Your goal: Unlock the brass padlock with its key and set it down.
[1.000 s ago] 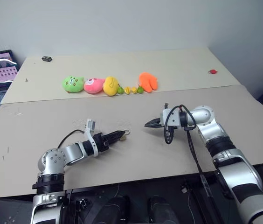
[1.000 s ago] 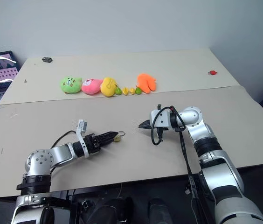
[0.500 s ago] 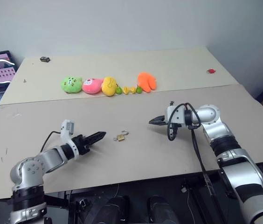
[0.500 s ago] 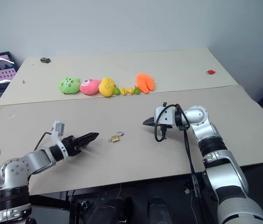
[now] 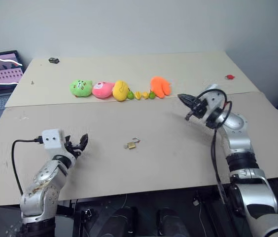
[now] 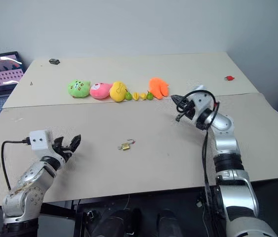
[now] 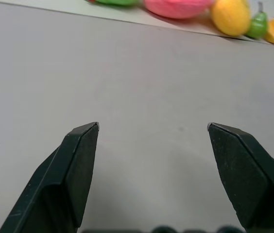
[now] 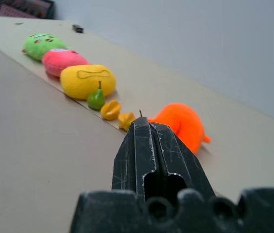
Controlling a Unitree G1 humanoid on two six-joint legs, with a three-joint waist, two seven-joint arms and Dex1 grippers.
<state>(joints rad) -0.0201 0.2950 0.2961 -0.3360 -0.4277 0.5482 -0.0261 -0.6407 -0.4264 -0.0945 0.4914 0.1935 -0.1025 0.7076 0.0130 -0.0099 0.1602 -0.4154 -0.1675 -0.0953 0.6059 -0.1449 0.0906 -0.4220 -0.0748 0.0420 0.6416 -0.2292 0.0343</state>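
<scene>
While the brass padlock (image 5: 131, 144) lies free, left gripper (image 5: 78, 143) spread at nine o'clock, right gripper (image 5: 183, 98) pressed together at two o'clock, the key sits in the lock.

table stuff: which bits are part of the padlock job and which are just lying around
Part of the job:
- brass padlock, lying on the table with its shackle raised
- left gripper, open, off to the side
- right gripper, shut, up near the toys

Just lying about:
- green plush, pink plush, yellow plush, orange plush
- small plush fruits
- laptop
- small red thing
- small dark thing
</scene>
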